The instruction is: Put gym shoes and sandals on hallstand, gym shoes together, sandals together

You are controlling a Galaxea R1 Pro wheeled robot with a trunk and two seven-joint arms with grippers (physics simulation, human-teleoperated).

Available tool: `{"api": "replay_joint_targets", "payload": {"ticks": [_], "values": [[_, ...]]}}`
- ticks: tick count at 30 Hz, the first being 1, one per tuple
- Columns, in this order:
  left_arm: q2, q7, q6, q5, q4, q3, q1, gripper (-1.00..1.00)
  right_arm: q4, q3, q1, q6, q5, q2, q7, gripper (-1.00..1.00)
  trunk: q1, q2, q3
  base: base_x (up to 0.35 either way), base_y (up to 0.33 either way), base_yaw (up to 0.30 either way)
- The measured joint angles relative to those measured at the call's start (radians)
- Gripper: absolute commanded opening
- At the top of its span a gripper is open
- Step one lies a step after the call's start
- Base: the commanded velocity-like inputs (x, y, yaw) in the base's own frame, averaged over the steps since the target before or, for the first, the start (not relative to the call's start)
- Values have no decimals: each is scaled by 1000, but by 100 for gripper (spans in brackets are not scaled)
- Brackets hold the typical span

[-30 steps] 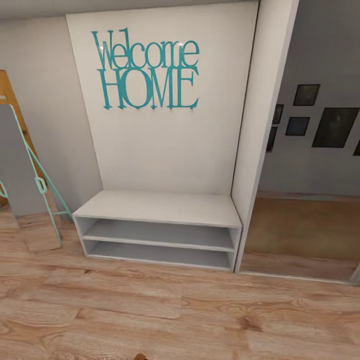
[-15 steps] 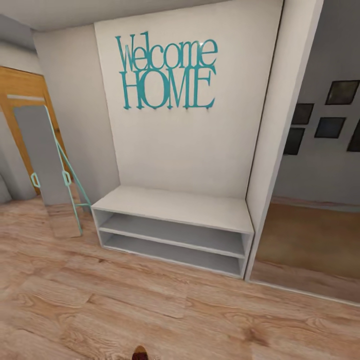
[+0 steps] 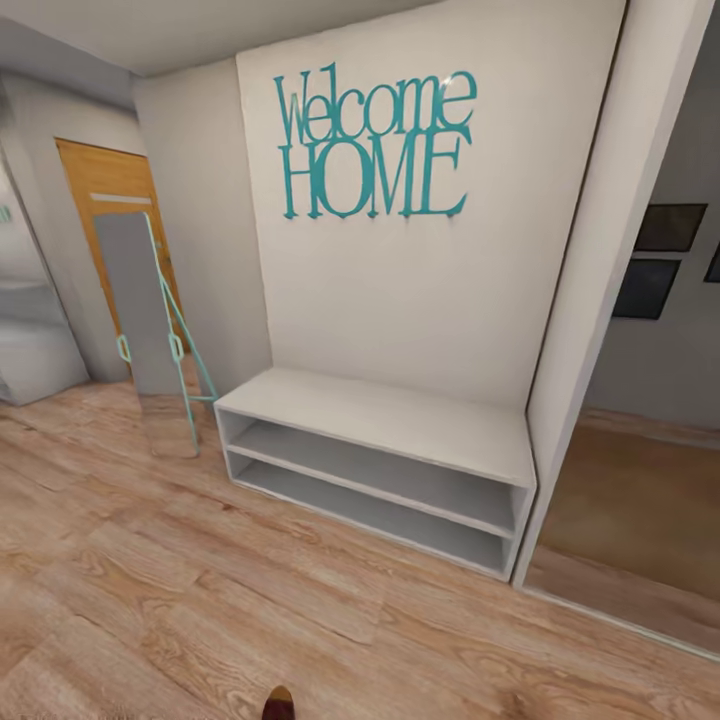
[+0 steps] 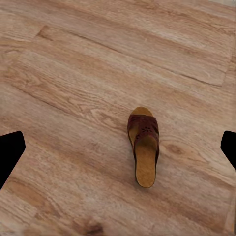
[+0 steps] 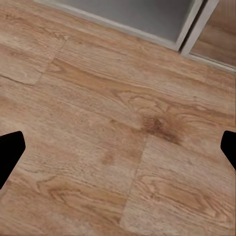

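Note:
One dark-brown sandal (image 4: 144, 147) with a tan footbed lies flat on the corridor floor (image 4: 73, 73), below my left gripper (image 4: 123, 147). That gripper is open, its black fingertips (image 4: 11, 152) far apart at the picture's sides. The sandal's toe (image 3: 280, 703) peeks in at the head view's lower edge. My right gripper (image 5: 123, 147) is open over bare planks. A pale-grey low unit (image 3: 30, 355) is cut off at the far left; I cannot tell whether it is the hallstand. The gym shoes are out of view.
A white two-shelf rack (image 3: 380, 415) stands ahead under teal "Welcome HOME" lettering (image 3: 372, 145); its lower corner (image 5: 189, 29) shows in the right wrist view. A leaning mirror with a mint frame (image 3: 150, 330) and a wooden door (image 3: 100, 190) are left of it. A doorway (image 3: 640, 480) opens on the right.
The camera has swung to the left: the rack and lettering have shifted right in the picture, and the door and far-left unit have come into view. The sandal toe stays at the lower edge.

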Motion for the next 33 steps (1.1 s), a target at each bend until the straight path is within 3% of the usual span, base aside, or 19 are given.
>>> {"api": "replay_joint_targets", "payload": {"ticks": [14,25,31,33], "values": [[1,0,-1,0,0,0,0,100,2,0,0,0,0,0,0,100,0,0,0,168,-233,279],[1,0,-2,0,-1,4,0,100,2,0,0,0,0,0,0,100,0,0,-1,33,-42,278],[1,0,-1,-1,-1,23,-1,100,-1,0,0,0,0,0,0,100,0,0,-4,4,-5,234],[5,0,5,-1,-1,54,-4,100,-3,0,1,0,0,0,0,100,0,0,-6,1,-1,122]]}}
